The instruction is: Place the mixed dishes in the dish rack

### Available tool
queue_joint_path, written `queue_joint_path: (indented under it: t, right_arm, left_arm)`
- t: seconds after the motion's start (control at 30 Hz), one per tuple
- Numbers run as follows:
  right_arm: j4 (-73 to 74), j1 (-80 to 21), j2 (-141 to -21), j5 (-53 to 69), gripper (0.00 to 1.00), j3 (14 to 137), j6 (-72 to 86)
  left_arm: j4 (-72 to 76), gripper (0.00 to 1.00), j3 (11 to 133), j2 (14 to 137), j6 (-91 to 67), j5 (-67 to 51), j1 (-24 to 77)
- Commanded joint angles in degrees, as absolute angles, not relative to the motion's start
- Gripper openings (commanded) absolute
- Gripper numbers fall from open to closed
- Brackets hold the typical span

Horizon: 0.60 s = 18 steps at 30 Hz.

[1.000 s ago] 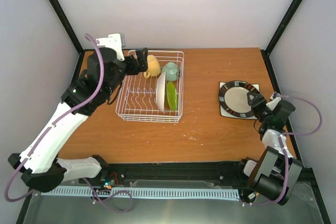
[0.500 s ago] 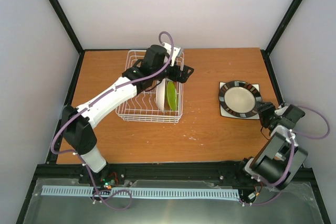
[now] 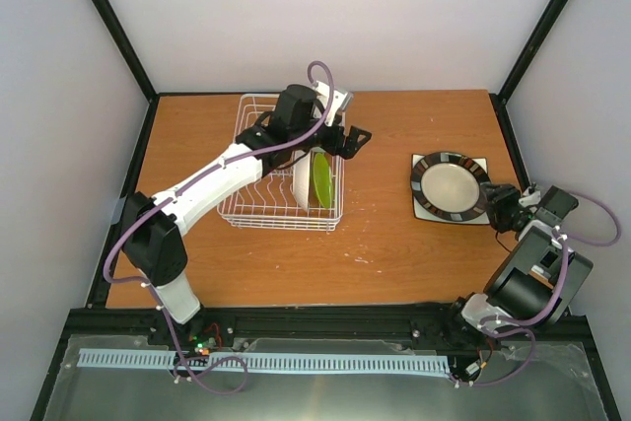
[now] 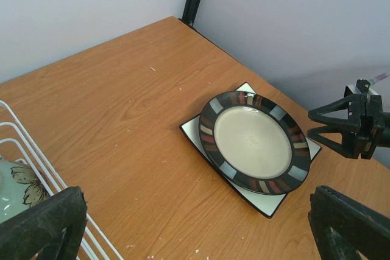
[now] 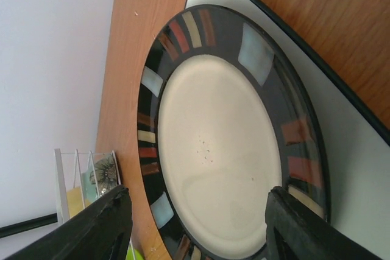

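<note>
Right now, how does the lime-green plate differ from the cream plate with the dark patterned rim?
The lime-green plate stands on edge in the white wire dish rack; the cream plate with the dark patterned rim lies flat on a white square piece. The lime-green plate is plain; the cream plate's rim carries coloured blocks.

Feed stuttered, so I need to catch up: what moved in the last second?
The left gripper, open, swung across the dish rack from its far-left corner to its far-right. The right gripper, open, moved down at the patterned plate's right rim. Plate and rack stayed put.
</note>
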<state>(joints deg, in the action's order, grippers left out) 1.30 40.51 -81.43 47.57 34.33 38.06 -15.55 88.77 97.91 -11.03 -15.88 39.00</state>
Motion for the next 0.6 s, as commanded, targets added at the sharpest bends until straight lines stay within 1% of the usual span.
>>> queue_joint_path:
  t: [0.0,0.07,0.23,0.57]
  right_arm:
    - [7.7,41.0,-80.7,45.5,0.60,36.6,35.3]
    - [10.6,41.0,-79.1,43.1,0.60,36.9,33.8]
    - [12.7,41.0,-78.0,40.8,0.59,36.2,32.4]
    - [9.8,41.0,-80.7,38.9,0.59,36.0,34.0]
  left_arm:
    - [-12.6,1.00,88.4,97.4,-8.6,-16.1,38.8]
    - [-12.7,1.00,88.3,97.5,-8.3,-15.7,38.8]
    - [-12.8,1.00,87.6,97.4,-8.0,-15.5,38.7]
    - [-12.2,1.00,85.1,96.2,-7.3,-14.0,37.7]
